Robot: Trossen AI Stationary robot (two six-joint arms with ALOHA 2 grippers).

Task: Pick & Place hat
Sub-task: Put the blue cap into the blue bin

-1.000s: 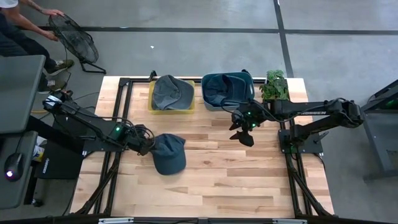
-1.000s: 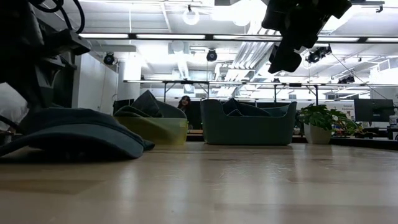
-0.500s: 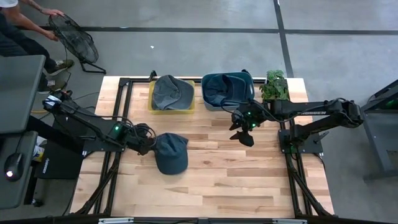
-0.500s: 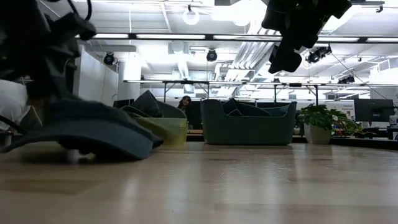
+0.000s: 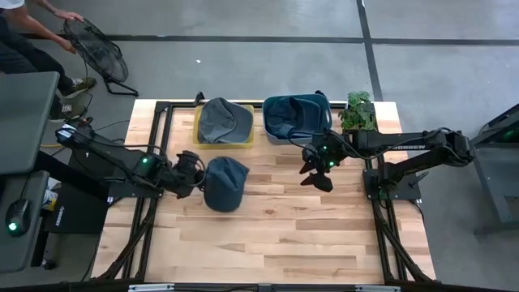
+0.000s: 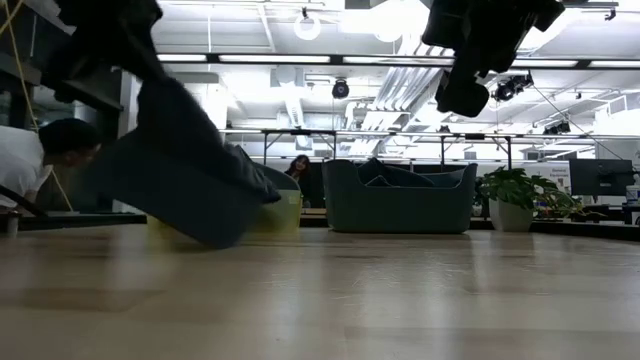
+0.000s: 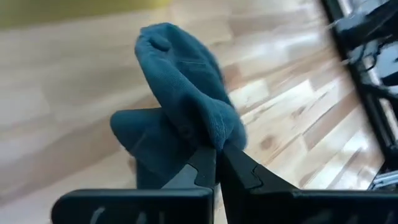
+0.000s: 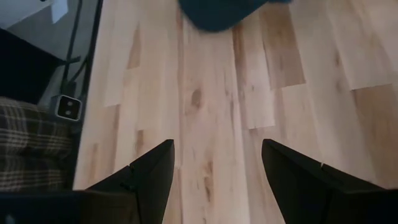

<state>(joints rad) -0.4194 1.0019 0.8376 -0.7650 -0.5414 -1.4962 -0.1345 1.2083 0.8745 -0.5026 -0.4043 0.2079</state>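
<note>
A dark teal hat (image 5: 225, 183) hangs tipped up over the table's left middle, and my left gripper (image 5: 195, 175) is shut on its left edge. In the low view the hat (image 6: 185, 170) slants steeply below that gripper, which is partly out of the picture. The left wrist view shows the hat (image 7: 183, 99) bunched just beyond the shut fingers. My right gripper (image 5: 318, 168) hangs open above the table's right middle with nothing between its fingers (image 8: 152, 177), well apart from the hat. My left gripper pinches a bunched edge of the hat's cloth (image 7: 219, 135) between its two fingers. The fingers come from the table's left, slanting down. The hat hangs tilted below and beyond them; whether its low end (image 6: 215, 238) touches the table, I cannot tell.
At the far edge a yellow bin (image 5: 223, 123) holds a grey hat and a dark blue bin (image 5: 296, 116) holds another hat. A potted plant (image 5: 358, 111) stands right of them. Bare wood (image 5: 284, 235) fills the near half. A person (image 6: 30, 165) shows beyond the table.
My left gripper has shut on the hat's left edge, risen and rolled. The hat, which lay flat on the table, is now tipped up steeply and bunched, its left side lifted and drawn a little toward the far edge.
</note>
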